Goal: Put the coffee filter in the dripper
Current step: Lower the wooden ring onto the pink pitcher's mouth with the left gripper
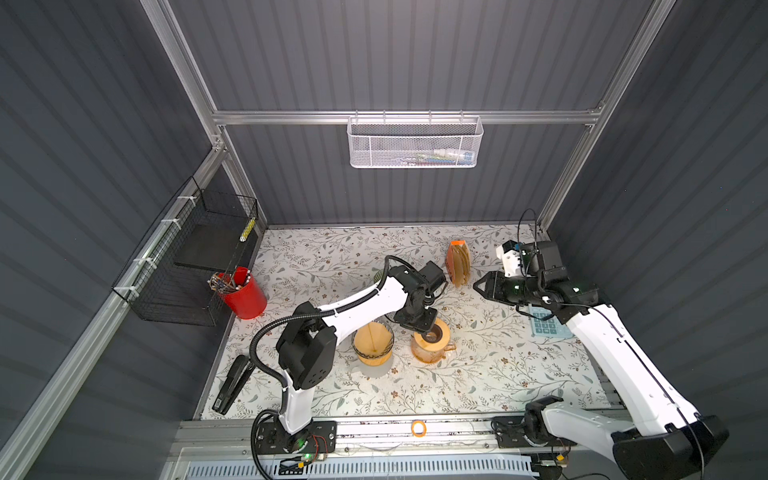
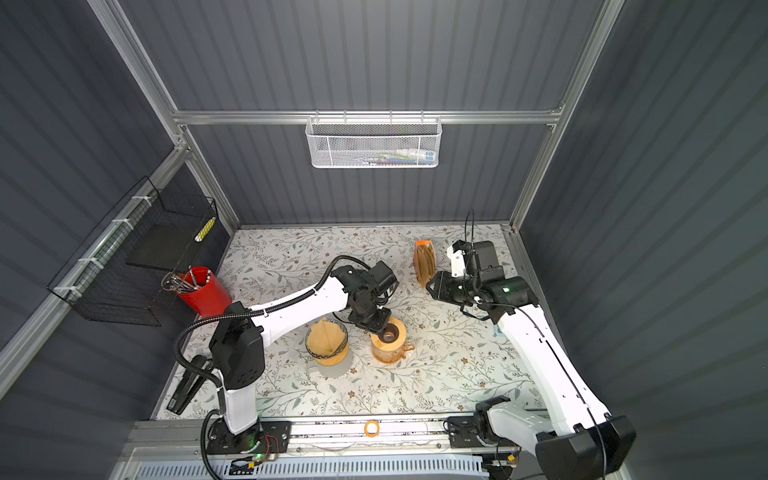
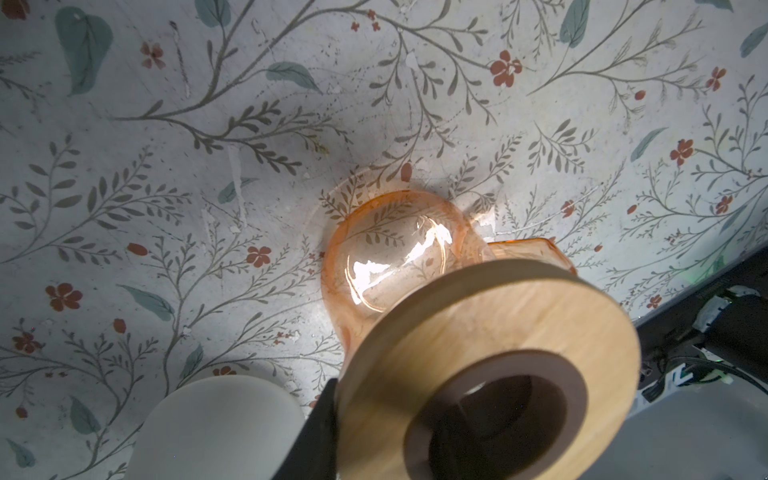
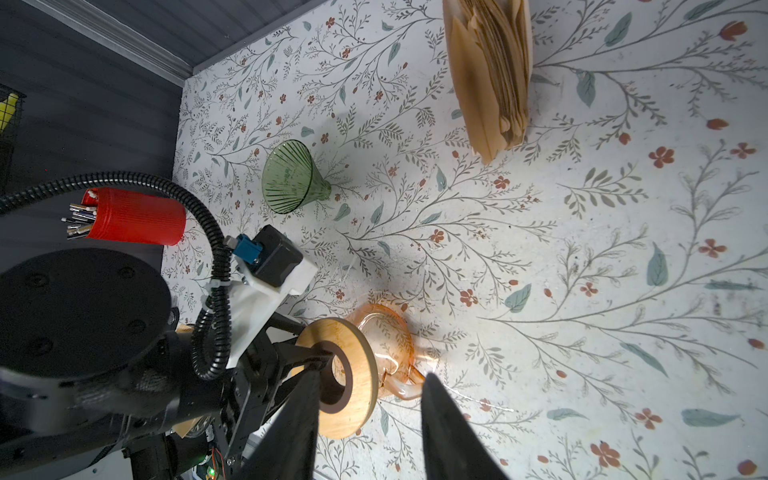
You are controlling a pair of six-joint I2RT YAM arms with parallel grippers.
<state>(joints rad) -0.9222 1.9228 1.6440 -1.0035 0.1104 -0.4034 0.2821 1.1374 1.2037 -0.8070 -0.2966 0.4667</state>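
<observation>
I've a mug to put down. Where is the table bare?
Widest: the front of the floral table, between the amber glass carafe and the front rail. Also the back left, beyond the red pen cup. Crowded: the middle, where the left gripper holds the carafe's wooden collar beside the filter-lined glass dripper.

Dark grey ribbed walls (image 1: 395, 54) close cell on three sides. Aluminium frame (image 1: 291, 117) runs up corners and across back wall. White mesh basket (image 1: 415, 145) hangs from this cross piece. Black wire basket (image 1: 187, 266) is tied with white ties to left side rail. Counter (image 1: 478, 374) is covered with pale sheet, printed with leaves and small red flowers. Light is bright on middle of counter, walls dim.
</observation>
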